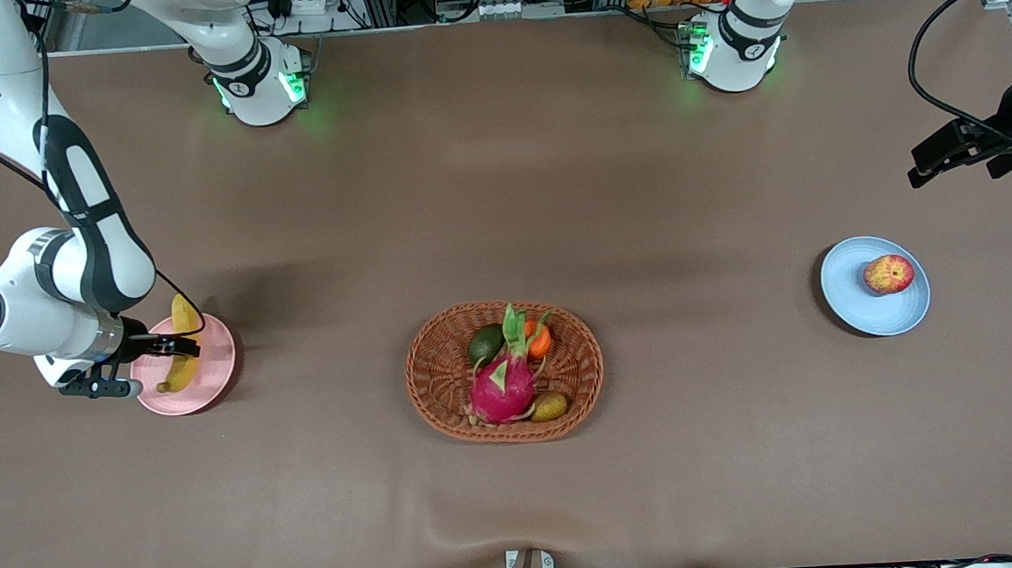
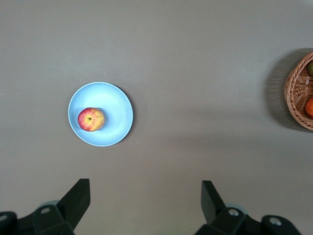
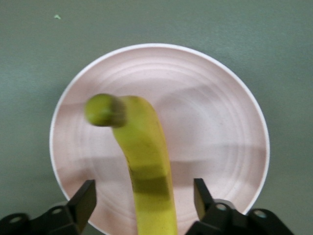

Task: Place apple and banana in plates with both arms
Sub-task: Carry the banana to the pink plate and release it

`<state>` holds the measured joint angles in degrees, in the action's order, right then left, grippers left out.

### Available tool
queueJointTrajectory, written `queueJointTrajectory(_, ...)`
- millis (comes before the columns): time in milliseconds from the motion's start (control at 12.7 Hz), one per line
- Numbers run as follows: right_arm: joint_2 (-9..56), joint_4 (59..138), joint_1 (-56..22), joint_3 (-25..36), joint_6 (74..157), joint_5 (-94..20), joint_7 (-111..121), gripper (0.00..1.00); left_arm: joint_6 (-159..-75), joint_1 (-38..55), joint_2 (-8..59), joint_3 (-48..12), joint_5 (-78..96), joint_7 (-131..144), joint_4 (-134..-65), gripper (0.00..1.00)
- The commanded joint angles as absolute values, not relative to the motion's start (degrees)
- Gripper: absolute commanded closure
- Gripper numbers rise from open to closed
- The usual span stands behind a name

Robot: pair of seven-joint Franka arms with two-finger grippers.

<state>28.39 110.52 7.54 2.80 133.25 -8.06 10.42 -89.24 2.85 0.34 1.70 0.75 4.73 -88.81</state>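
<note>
Right tool (image 1: 178,345) hung spread around the banana (image 1: 181,343), which lay on the pink plate (image 1: 217,372) near the surface's right-arm edge, likely just released. Left tool (image 2: 145,201), open and empty, waited over the left-arm edge; the apple (image 1: 888,274) sat on the blue plate (image 1: 849,298). Two plates, one fruit each.

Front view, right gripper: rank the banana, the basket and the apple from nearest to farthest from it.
1. Banana: on the pink plate, right under the right gripper, between its open jaws.
2. Basket: mid-table.
3. Apple: on the blue plate, at the left arm's end of the table.
</note>
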Motion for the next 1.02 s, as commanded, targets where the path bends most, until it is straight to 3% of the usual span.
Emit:
queueJointTrajectory(0, 25.59, 107.86, 6.51, 2.46, 126.77, -8.79, 11.34, 0.00, -89.03, 2.90, 0.53, 1.93, 1.32, 4.66, -88.42, 0.00)
queueJointTrajectory(158, 24.09, 103.99, 6.42, 2.46, 119.39, -8.70, 11.34, 0.00, -88.95, 2.99, 0.53, 1.85, 0.79, 5.10, -88.33, 0.00)
queueJointTrajectory(394, 20.14, 103.09, 4.40, 2.46, 116.81, -7.30, 11.34, 0.00, -88.51, 2.99, 0.53, 1.76, -0.08, 3.26, -88.42, 0.00)
queueJointTrajectory(946, 5.38, 101.61, 2.19, 2.46, 103.12, 1.76, 10.46, 0.00, -88.42, 2.90, 0.62, 1.41, 0.00, 3.16, -88.33, 0.00)
